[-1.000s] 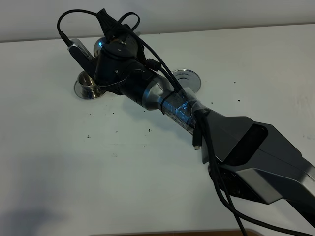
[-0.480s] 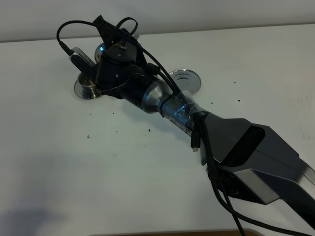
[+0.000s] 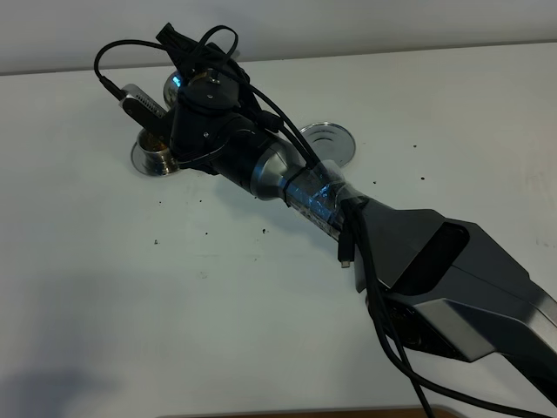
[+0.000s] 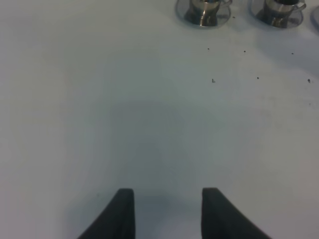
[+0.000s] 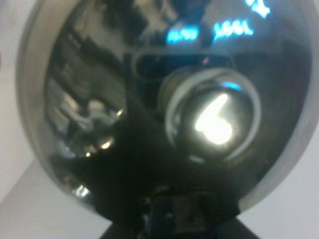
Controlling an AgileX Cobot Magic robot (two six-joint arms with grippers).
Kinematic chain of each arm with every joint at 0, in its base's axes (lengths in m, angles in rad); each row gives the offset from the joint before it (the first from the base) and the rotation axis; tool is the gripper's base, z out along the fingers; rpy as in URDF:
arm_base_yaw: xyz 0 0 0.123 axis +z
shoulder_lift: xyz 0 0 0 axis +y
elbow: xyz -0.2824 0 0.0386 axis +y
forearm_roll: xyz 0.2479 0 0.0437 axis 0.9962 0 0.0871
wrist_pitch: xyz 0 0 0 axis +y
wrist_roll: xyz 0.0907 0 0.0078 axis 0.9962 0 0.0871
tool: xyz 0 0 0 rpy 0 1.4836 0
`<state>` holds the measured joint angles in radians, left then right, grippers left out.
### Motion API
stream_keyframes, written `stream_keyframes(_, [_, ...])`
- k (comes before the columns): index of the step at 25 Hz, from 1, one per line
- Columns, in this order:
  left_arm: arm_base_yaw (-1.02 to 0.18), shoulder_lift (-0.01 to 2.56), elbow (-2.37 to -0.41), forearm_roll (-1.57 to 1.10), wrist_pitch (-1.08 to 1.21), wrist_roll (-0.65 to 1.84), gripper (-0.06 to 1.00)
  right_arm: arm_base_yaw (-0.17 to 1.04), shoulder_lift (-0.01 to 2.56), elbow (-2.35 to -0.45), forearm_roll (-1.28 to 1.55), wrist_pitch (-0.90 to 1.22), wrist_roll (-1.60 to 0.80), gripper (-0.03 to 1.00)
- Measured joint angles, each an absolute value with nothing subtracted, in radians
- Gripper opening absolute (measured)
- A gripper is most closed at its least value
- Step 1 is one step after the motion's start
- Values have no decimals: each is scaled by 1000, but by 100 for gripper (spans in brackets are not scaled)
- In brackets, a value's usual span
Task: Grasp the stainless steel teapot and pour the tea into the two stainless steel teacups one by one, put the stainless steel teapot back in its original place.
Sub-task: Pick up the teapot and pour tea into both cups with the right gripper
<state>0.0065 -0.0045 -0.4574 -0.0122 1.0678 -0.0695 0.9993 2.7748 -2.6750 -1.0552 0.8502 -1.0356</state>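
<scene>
My right gripper (image 3: 180, 45) reaches across to the far left of the table and is shut on the stainless steel teapot (image 3: 173, 84), which the wrist mostly hides in the exterior high view. In the right wrist view the teapot (image 5: 149, 99) fills the frame from above, with its lid knob (image 5: 215, 119) and my right gripper (image 5: 174, 211) at its handle. One teacup (image 3: 157, 157) on its saucer shows beside the wrist; the other is hidden behind the arm there. Both teacups (image 4: 203, 9) (image 4: 280, 10) show far off in the left wrist view. My left gripper (image 4: 168, 211) is open and empty over bare table.
The flat round steel dish (image 3: 330, 140) lies bare to the right of the right arm. Small dark specks (image 3: 207, 232) dot the white table (image 3: 130, 287). The right arm's black housing (image 3: 452, 279) spans the lower right.
The right wrist has moved a little toward the far left with the teapot and turned slightly. The teacup and the dish have not moved.
</scene>
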Motion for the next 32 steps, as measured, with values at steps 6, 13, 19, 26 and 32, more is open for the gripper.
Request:
stream_keyframes(6, [7, -5, -457, -12, 1068, -69, 38, 996, 2775, -2675, -1081, 849, -1060, 19])
stream_keyframes(13, [7, -5, -457, -12, 1068, -69, 38, 990, 2775, -2675, -1112, 848, -1072, 19])
stream_keyframes(19, [7, -5, -457, -12, 1068, -71, 38, 990, 2775, -2675, -1133, 845, -1081, 19])
stream_keyframes(26, [7, -5, -457, -12, 1068, -70, 38, 990, 2775, -2675, -1142, 821, -1081, 19])
stream_keyframes(32, [7, -5, -457, -12, 1068, -70, 38, 990, 2775, -2675, -1158, 801, -1081, 19])
